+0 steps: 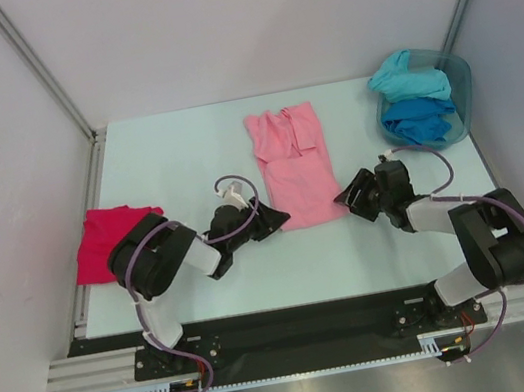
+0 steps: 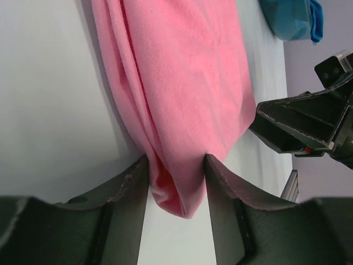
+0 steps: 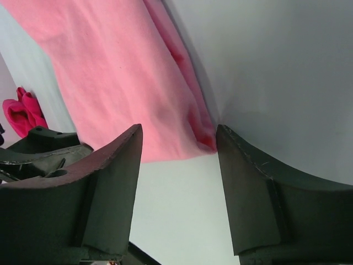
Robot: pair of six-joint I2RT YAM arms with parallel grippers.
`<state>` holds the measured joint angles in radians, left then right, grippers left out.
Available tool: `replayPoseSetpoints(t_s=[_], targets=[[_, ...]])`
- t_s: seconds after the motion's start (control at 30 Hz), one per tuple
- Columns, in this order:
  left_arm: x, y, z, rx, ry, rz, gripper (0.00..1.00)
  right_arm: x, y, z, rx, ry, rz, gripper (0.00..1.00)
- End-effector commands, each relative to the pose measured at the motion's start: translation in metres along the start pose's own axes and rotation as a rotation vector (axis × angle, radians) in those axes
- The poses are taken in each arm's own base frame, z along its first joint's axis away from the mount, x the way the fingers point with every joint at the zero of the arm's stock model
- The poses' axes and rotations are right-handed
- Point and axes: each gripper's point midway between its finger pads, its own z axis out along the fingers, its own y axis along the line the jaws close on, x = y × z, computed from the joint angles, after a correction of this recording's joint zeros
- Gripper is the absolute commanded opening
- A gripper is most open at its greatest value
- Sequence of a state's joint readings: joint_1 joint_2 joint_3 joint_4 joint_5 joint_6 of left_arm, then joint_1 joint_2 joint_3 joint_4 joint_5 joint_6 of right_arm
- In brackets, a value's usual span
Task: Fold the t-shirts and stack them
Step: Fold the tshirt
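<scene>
Left end effector [image 2: 176,163], right end effector [image 3: 179,132] low, inward-pointing, apart astride pink t-shirt [image 1: 292,165] corners.

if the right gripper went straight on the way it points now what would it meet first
Most likely the near corner of the light pink t-shirt, just ahead of the right gripper in line with its open jaws; depth is unclear, but nothing looks nearer.
</scene>
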<state>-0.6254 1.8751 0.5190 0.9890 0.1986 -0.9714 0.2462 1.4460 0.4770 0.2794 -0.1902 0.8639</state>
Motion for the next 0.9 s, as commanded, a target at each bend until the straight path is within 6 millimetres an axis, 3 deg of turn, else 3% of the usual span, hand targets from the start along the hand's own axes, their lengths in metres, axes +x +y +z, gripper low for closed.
replayPoseSetpoints(t_s=[0.0,0.17,0.27,0.3,0.4,0.53,0.63,0.87], targets=[[-0.003,-0.012,0.007,0.048,-0.002,0.001,0.5,0.009,-0.011,0.007,0.039,0.042,0.012,0.61],[-0.002,-0.014,0.009,0.052,0.007,0.003,0.46,0.01,-0.006,0.015,0.042,0.052,0.004,0.59],[-0.002,-0.016,0.008,0.054,0.013,0.008,0.3,0.01,0.0,0.017,0.033,0.054,-0.001,0.52],[-0.001,-0.016,0.007,0.054,0.018,0.009,0.14,0.01,-0.001,0.017,0.035,0.053,-0.001,0.5],[0.0,-0.015,0.0,0.053,0.013,0.006,0.0,0.01,0.0,0.013,0.029,0.049,-0.004,0.4],[0.0,-0.018,-0.01,0.045,0.015,0.008,0.0,0.016,-0.004,0.003,0.033,0.053,-0.005,0.15],[0.002,-0.022,-0.022,0.031,0.018,0.017,0.0,0.017,-0.001,-0.008,0.021,0.052,-0.008,0.05],[0.022,-0.042,-0.06,0.004,0.04,0.062,0.0,0.029,0.004,-0.043,-0.014,0.049,-0.017,0.0]])
